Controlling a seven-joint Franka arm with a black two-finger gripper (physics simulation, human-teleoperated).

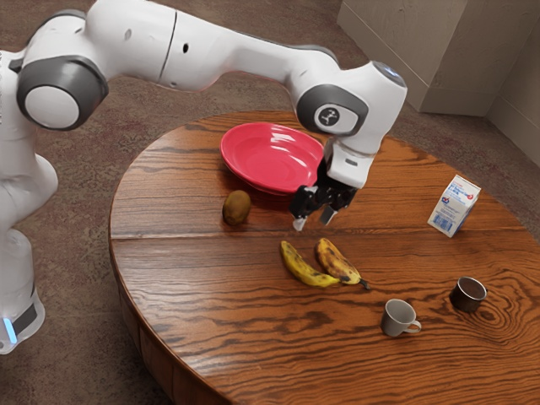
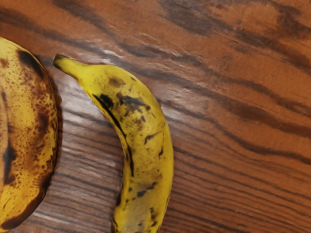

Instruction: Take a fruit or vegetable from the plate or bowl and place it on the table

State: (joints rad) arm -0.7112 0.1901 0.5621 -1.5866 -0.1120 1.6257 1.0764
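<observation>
Fingers [image 1: 299, 224] apart above the tabletop [image 1: 181, 278], beside the red plate [image 1: 261, 152]

The white arm [image 1: 228, 55] reaches in from the exterior view's left, past the red plate, and bends down at its wrist. The fingers point downward, parted, with a gap between their tips. They hang close to the red plate's rim, on the side toward the exterior view's right.

The fruit lies on the tabletop outside the red plate. A brown kiwi [image 1: 237, 207] is just beside the plate. Farther out from the plate, past the fingers, are a yellow banana [image 1: 302, 267] and a browner, spotted banana [image 1: 336, 261]. The wrist view shows the yellow banana curved, with a dark stem tip and black marks on its skin; wood shows between it and the spotted one there.

Well apart from the red plate, toward the exterior view's right, a milk carton [image 1: 454, 206] stands upright. Also well apart from the plate, beyond the bananas, stand a pale cup [image 1: 398, 318] with a handle and a dark metal cup [image 1: 467, 295].
</observation>
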